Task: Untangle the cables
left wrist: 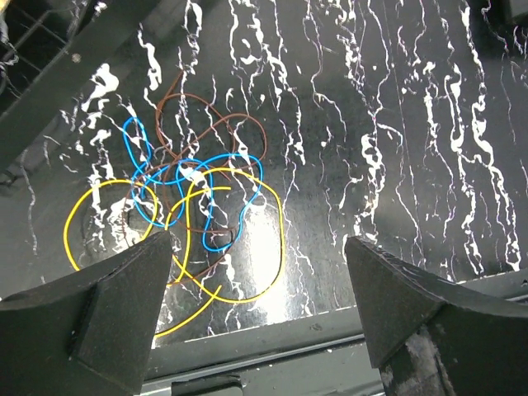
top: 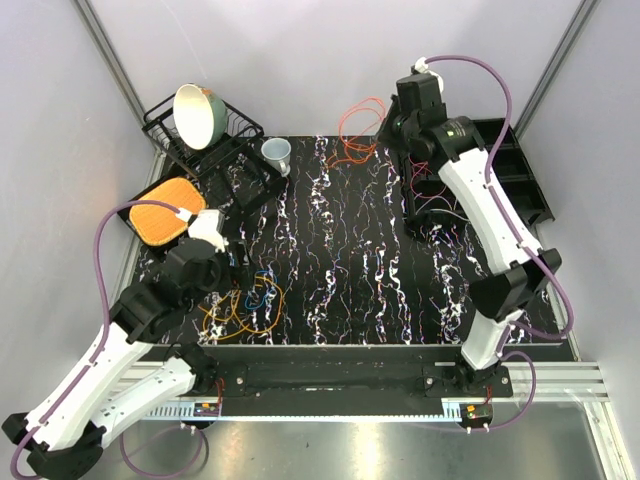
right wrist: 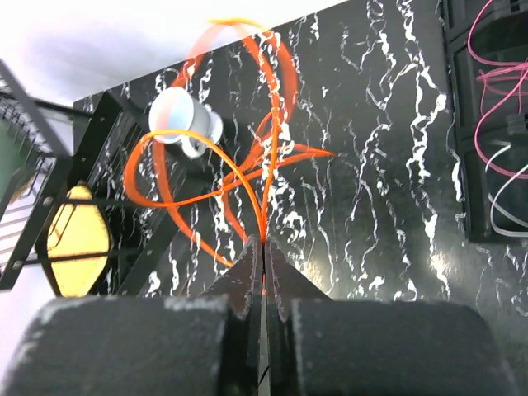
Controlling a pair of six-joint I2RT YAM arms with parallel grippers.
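A tangle of blue, yellow and brown cables (left wrist: 190, 198) lies on the black marbled table near its front left; in the top view it shows as orange and blue loops (top: 245, 305). My left gripper (left wrist: 260, 289) is open and empty, hovering above the tangle's near edge; in the top view it sits at the front left (top: 222, 272). My right gripper (right wrist: 264, 243) is shut on an orange cable (right wrist: 247, 165), whose loops hang lifted at the table's far edge (top: 355, 135), next to the gripper (top: 385, 135).
A dish rack (top: 235, 135) holding a bowl (top: 195, 115) stands at the back left, with a white cup (top: 277, 152) beside it and an orange sponge (top: 165, 210) on a black tray. A black compartment tray (top: 520, 170) at the right holds pink and white cables (right wrist: 495, 82).
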